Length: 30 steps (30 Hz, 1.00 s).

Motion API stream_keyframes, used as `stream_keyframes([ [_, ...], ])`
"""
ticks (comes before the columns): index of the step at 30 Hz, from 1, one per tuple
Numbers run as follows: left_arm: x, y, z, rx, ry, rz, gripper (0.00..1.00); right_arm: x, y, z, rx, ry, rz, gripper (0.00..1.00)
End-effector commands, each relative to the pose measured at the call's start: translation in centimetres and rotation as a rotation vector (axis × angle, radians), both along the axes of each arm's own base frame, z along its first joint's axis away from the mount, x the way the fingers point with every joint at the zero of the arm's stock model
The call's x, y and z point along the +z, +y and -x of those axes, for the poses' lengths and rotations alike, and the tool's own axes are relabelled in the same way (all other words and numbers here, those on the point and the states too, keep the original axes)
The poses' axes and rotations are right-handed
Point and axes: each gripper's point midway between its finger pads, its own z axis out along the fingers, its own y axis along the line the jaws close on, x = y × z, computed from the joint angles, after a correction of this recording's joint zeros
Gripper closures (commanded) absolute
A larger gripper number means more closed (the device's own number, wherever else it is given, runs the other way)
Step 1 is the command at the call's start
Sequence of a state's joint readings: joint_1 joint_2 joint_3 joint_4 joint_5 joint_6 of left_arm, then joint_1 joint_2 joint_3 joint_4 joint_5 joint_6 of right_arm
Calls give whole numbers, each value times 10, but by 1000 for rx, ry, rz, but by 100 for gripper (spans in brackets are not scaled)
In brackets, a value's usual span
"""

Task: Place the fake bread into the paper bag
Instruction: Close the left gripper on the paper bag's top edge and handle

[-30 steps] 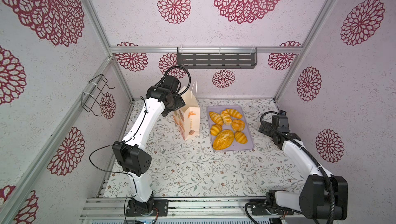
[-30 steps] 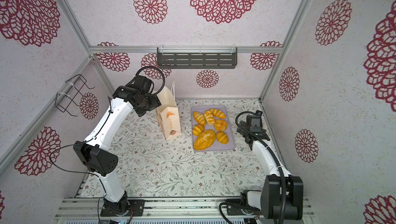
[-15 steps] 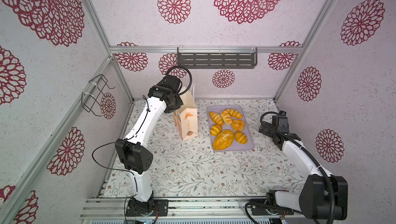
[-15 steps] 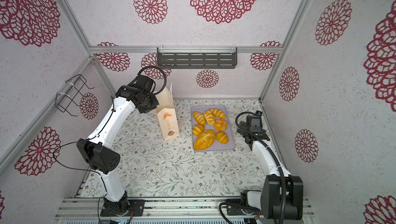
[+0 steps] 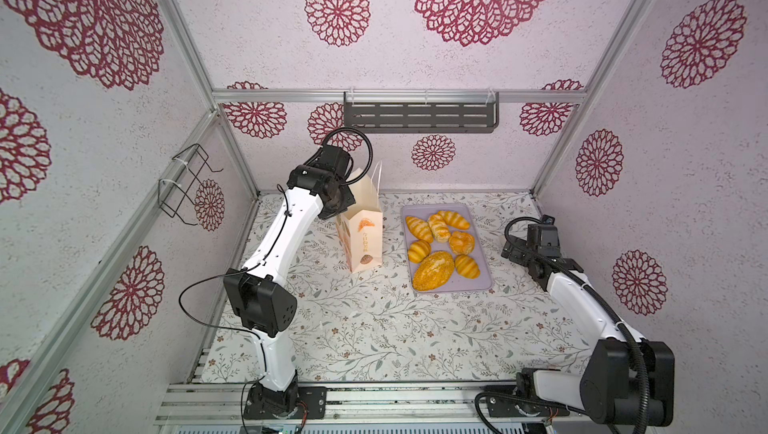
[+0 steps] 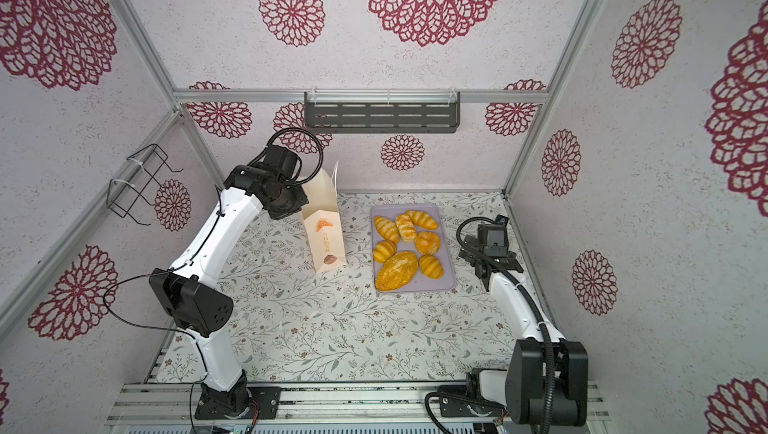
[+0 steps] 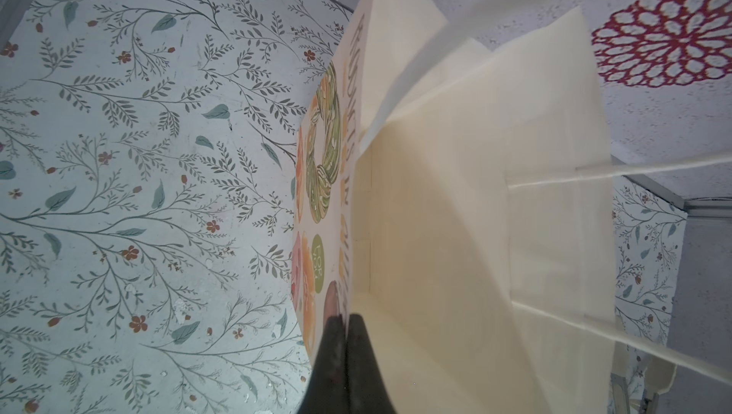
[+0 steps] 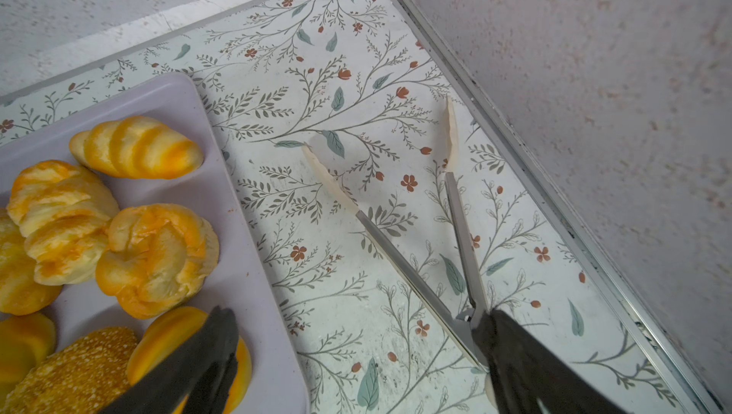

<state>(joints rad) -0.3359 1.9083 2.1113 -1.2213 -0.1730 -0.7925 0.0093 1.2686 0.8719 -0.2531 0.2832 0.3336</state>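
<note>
Floral counter: my left end effector clenches the rim of the paper bag, my right end effector gapes wide; all seven fake bread lie on the lilac tray, none bagged

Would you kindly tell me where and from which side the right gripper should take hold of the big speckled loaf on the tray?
Likely across its narrow middle, coming straight down from above. The speckled loaf lies flat and slantwise at the near end of the tray, probably too long to span lengthwise; the open right gripper hovers beside that tray.
</note>
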Motion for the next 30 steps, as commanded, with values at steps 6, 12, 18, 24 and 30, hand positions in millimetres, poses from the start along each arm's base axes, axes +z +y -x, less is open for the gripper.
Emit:
stream_keyframes([
  [6, 12, -11, 0, -92, -74, 23, 100, 17, 0, 5, -9, -30, -16, 2],
  [12, 21, -23, 4, -164, -132, 76, 100, 20, -1, 8, -15, -28, -15, 2],
  [18, 16, -33, 10, -211, -117, 96, 100, 24, 0, 8, -14, -33, -20, 2],
  [24, 24, -43, 15, -271, -153, 121, 100, 26, 0, 7, -11, -36, -23, 1],
  [30, 26, -54, 20, -330, -176, 160, 100, 26, 1, 7, -9, -34, -28, 1],
])
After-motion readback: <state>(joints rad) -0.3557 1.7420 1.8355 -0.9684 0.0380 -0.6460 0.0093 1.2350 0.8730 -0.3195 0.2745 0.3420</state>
